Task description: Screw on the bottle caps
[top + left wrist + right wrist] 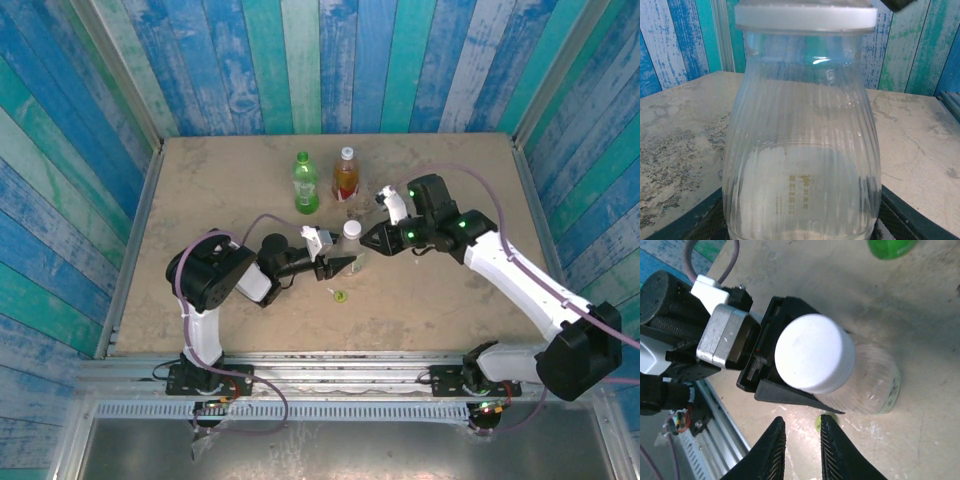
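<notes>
Within part-open left hand (348, 264), ribbed clear bottle (800, 150), round white cap (815, 352); right hand (801, 432) ajar.

Clear bottle (351, 243) is seen upright, white cap (815, 352) on top; yellow-green cap (340, 294) is spotted lying just in front; green bottle (306, 190) and amber bottle (346, 180) are stood behind.

A ribbed clear bottle (800, 150) wearing a white cap (805, 17) stands on the mottled table (680, 125), before a blue plank wall (685, 35).

middle bottle (352, 243): centre of table (220, 180) | two other bottles (305, 185) (346, 175): side by side behind it, far | loose cap (341, 295): on table, near side of it
</notes>
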Robot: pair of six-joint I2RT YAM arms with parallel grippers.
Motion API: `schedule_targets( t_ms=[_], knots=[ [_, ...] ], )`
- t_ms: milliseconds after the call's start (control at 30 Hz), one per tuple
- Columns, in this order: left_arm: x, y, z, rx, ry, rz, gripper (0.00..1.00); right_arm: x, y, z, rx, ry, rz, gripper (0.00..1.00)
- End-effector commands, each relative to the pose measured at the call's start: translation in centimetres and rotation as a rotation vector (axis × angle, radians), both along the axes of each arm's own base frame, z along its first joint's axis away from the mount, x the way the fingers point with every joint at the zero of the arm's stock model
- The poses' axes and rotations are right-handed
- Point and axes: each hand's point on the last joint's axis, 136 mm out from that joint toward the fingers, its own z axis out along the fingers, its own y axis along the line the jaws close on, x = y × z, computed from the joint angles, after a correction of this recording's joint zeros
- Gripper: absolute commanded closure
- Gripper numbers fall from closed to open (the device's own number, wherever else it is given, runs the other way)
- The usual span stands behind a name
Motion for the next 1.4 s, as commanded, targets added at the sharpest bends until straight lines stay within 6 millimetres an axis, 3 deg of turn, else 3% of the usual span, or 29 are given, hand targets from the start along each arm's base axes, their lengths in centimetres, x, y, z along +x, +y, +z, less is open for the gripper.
schedule_targets(
  t_ms=[0,167,333,533,733,1000,1133,1233,1333,1367],
  knots=[
    [-0.9,0.2,-3.8,0.094,0.135,-0.016,0.37,2.3,-0.4,1.9,-0.017,-0.098,-0.068,0.66],
    [-0.8,0.0,-3.6,0.098,0.131,-0.024,0.37,3.8,1.0,1.6,-0.024,-0.097,-0.019,0.63],
    [-0.7,-0.1,-3.6,0.104,0.13,-0.027,0.37,4.3,1.9,0.2,-0.031,-0.059,0.02,0.69],
    [-0.7,-0.2,-3.4,0.093,0.132,-0.028,0.37,1.5,1.0,-0.9,-0.005,0.001,0.022,0.79],
    [-0.6,-0.3,-3.2,0.087,0.127,-0.034,0.37,-1.4,0.7,-0.5,0.055,0.043,0.025,0.78],
    [-0.9,0.0,-2.7,0.1,0.099,-0.031,0.37,-0.2,-0.9,2.7,-0.053,-0.151,0.038,0.65],
    [-1.5,0.1,-2.3,0.104,0.091,-0.049,0.37,0.6,-1.4,3.3,-0.133,-0.243,0.076,0.47],
    [-1.8,0.0,-2.5,0.108,0.107,-0.072,0.37,1.1,-1.2,3.2,-0.168,-0.289,0.1,0.3],
    [-1.8,-0.1,-2.8,0.106,0.118,-0.075,0.37,1.5,-0.4,2.9,-0.215,-0.337,0.122,0.25],
    [-1.7,-0.1,-2.8,0.105,0.118,-0.074,0.37,1.0,0.7,2.6,-0.238,-0.36,0.159,0.25]
  ],
)
